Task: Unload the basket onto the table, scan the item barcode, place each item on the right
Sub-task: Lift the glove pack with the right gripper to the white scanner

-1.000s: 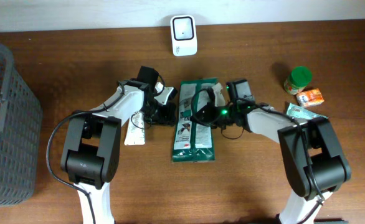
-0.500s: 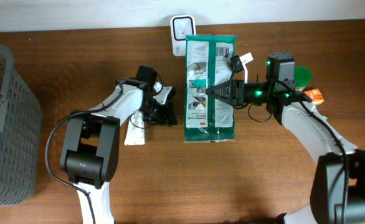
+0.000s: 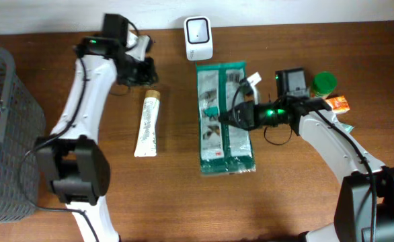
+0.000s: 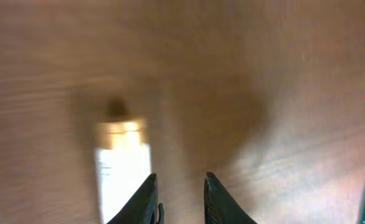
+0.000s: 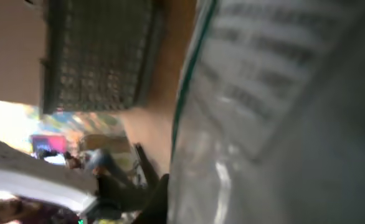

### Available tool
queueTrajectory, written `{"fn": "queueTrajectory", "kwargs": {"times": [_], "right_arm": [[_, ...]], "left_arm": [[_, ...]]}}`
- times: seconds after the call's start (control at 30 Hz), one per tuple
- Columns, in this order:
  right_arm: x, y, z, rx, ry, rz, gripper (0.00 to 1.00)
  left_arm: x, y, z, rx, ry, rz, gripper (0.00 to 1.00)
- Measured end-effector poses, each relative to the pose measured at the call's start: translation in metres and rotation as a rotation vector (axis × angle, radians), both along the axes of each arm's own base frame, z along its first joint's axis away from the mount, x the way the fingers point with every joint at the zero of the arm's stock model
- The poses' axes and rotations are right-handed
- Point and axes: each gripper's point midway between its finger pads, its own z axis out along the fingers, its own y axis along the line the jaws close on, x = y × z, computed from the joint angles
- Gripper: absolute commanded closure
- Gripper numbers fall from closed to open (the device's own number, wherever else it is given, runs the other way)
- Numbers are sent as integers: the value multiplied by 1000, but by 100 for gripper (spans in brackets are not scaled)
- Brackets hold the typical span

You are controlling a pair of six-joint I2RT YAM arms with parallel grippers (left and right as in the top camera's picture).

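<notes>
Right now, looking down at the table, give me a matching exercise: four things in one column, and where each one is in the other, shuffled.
1 scanner
2 green package
3 tube
4 basket

A far left edge of the table
B gripped by the right end effector
C back edge, near the middle
D lying loose, left of the green package

Pairs: 1-C, 2-B, 3-D, 4-A

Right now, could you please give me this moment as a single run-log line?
right gripper: shut on green package | green package: top edge near scanner | left gripper: open, empty, near tube
</notes>
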Motion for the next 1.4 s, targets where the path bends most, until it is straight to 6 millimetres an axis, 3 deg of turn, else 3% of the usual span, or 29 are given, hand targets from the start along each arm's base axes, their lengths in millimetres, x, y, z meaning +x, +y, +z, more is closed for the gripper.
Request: {"fn": "queueTrajectory", "kwargs": {"times": [0.1,0.27,0.43,0.5,0.6,0.67,0.7,0.8,0.9,0.93,1.07,1.17,1.4], "right_arm": [[0,4,16,-118,-56,44,96],[19,12,51,-338,-276,69,96],[56,2,52,-701,-519,-34,96],[77,-9,53,-846,-608,-114,96],[104,-24,58,-1009,-712,-205,96],[121,-34,60,-1103,-766,-259,96],[133,-40,62,-1156,-802,-298,96],[165,-56,72,-1310,-913,-407,96],[189,-69,79,-1492,-991,-448,96],[199,-70,81,-1552,-1016,-450,96],[238,-58,91,-1683,-1126,-465,96],[256,-50,88,-1768,-1200,-410,96],[284,-37,2,-1951,-1254,-93,96]], "left_arm": [[5,27,3,32,-10,56,73],[9,60,2,53,-9,125,67],[11,88,1,59,-8,183,63],[11,91,1,59,-8,191,51],[11,92,1,63,-9,187,42],[11,92,1,63,-9,186,24],[11,92,1,64,-10,186,21],[11,92,1,66,-11,181,18],[11,92,1,66,-12,180,5],[11,92,1,67,-13,180,1],[12,92,2,67,-17,179,1],[12,92,2,68,-16,179,1],[12,92,2,68,-17,179,1]]}}
